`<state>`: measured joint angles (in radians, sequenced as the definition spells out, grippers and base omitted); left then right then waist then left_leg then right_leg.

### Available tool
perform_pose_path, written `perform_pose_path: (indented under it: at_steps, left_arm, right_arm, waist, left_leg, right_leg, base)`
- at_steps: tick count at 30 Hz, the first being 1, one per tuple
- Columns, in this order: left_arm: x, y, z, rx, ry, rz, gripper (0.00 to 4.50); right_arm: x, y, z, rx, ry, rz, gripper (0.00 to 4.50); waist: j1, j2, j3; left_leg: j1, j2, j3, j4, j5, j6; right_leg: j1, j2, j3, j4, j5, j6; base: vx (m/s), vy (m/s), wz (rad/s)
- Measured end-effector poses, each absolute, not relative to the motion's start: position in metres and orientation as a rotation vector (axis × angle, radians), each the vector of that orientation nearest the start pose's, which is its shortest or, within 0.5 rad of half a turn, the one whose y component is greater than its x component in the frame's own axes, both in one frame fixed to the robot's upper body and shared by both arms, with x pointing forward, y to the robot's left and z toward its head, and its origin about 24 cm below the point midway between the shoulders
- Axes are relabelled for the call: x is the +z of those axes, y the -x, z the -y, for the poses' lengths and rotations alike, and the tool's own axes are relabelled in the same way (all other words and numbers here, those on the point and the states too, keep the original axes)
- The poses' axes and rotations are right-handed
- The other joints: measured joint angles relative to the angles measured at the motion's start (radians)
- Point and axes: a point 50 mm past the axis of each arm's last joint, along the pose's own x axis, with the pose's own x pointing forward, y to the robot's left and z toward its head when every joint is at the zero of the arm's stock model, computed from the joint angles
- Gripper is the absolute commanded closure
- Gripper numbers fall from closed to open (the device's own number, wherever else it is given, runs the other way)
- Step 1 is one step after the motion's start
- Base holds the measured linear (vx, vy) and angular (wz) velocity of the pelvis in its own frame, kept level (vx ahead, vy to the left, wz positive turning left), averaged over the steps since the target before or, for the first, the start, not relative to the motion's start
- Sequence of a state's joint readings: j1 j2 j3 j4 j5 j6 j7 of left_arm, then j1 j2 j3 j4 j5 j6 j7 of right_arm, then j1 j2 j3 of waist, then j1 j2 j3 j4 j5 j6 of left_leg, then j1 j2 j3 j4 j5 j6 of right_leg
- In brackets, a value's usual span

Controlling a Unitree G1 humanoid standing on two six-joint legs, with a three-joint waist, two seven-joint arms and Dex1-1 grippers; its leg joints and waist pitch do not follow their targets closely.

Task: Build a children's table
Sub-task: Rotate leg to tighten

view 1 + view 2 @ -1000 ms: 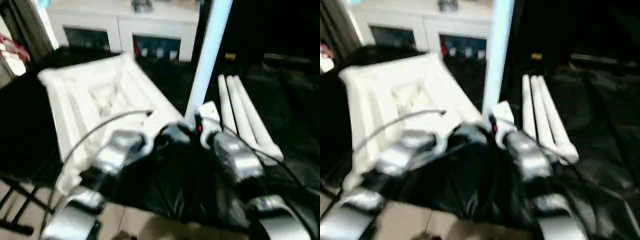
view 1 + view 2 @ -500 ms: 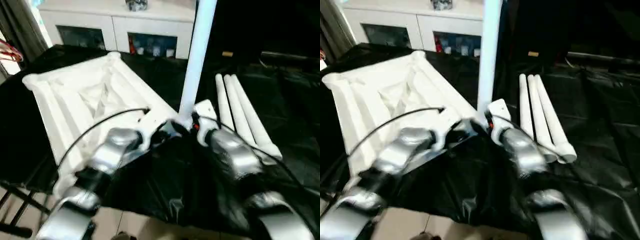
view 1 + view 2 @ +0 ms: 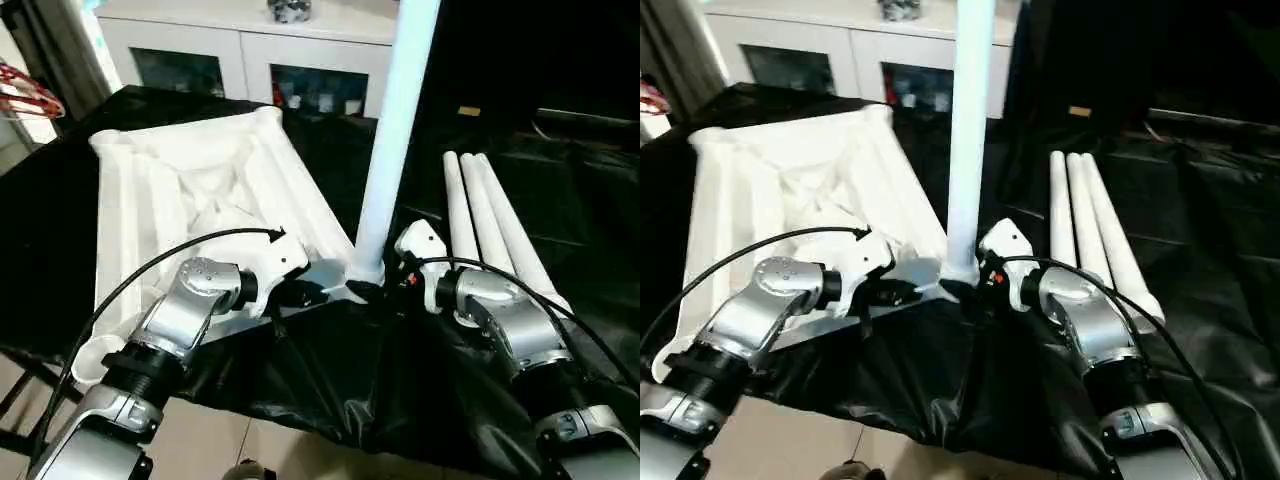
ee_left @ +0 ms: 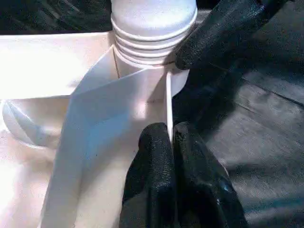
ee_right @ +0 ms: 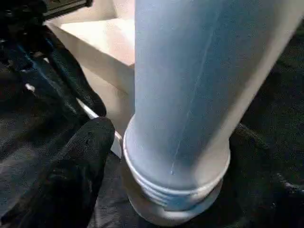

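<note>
The right tool (image 3: 975, 283) has released the upright leg (image 3: 392, 140); the left tool (image 4: 171, 156) stays clenched on the tabletop's (image 3: 190, 190) near rim.

A black-covered worktop (image 3: 330, 390) carries everything. The white tabletop (image 3: 160, 190) lies on it underside up. Three loose legs (image 3: 485, 215) lie side by side, touching, near it.

Upright leg (image 3: 392, 140) top beyond the frame edge, tabletop (image 3: 190, 190) near edge behind the left forearm (image 3: 185, 310)
</note>
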<state>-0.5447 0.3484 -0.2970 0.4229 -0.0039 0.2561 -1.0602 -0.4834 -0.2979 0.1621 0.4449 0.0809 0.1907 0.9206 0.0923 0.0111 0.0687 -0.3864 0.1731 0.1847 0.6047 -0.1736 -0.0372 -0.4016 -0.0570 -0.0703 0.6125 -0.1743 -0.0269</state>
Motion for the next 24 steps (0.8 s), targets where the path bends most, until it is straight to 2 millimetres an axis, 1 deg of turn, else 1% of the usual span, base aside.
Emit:
perform_pose_path:
  at_steps: [8,9,12,13,14,21,24]
  left_arm:
    - [0.0574,-0.3106,-0.1185,-1.235,-0.373,-0.426,4.5]
    - [0.0572,-0.3101,-0.1182,-1.239,-0.372,-0.426,4.5]
    - [0.0565,-0.3081,-0.1171,-1.252,-0.372,-0.426,4.5]
    - [0.0563,-0.3078,-0.1169,-1.255,-0.373,-0.427,4.5]
    - [0.0565,-0.3077,-0.1166,-1.256,-0.374,-0.426,4.5]
    - [0.0562,-0.3072,-0.1166,-1.258,-0.374,-0.426,4.5]
    - [0.0551,-0.3076,-0.1147,-1.238,-0.369,-0.425,4.5]
  right_arm:
    - [0.0531,-0.315,0.1288,1.035,0.205,-0.308,0.73]
    - [0.0528,-0.3149,0.1281,1.037,0.206,-0.309,1.0]
    - [0.0527,-0.3148,0.1277,1.038,0.204,-0.309,1.1]
    - [0.0526,-0.3148,0.1278,1.039,0.204,-0.311,1.21]
    - [0.0525,-0.3147,0.1279,1.039,0.203,-0.312,1.48]
    - [0.0523,-0.3145,0.128,1.037,0.197,-0.318,1.73]
    - [0.0499,-0.3138,0.1238,1.017,0.185,-0.314,1.79]
  waist:
    - [0.0,0.0,0.0]
    - [0.0,0.0,0.0]
    - [0.0,0.0,0.0]
    - [0.0,-0.001,0.0]
    - [-0.001,-0.001,0.0]
    - [-0.002,-0.001,0.0]
    - [-0.002,-0.001,0.0]
  left_leg:
    - [0.0,0.0,0.0,0.0,0.0,0.0]
    - [0.0,0.0,0.0,0.0,0.0,0.0]
    - [0.0,0.0,0.0,0.0,0.0,0.0]
    - [0.0,0.0,0.0,0.0,0.0,0.0]
    - [0.0,0.0,0.0,0.0,0.0,0.0]
    - [0.0,0.0,0.0,0.0,0.0,0.0]
    - [0.0,0.0,0.0,0.0,0.0,0.0]
  right_leg:
    - [0.0,0.0,0.0,0.0,0.0,0.0]
    - [0.0,0.0,0.0,0.0,0.0,0.0]
    - [0.0,0.0,0.0,0.0,0.0,0.0]
    - [0.0,0.0,0.0,0.0,0.0,0.0]
    - [0.0,0.0,0.0,0.0,0.0,0.0]
    - [0.0,0.0,0.0,0.0,0.0,0.0]
    - [0.0,0.0,0.0,0.0,0.0,0.0]
  base:
    - [0.0,0.0,0.0]
    - [0.0,0.0,0.0]
    - [0.0,0.0,0.0]
    - [0.0,0.0,0.0]
    - [0.0,0.0,0.0]
    - [0.0,0.0,0.0]
    - [0.0,0.0,0.0]
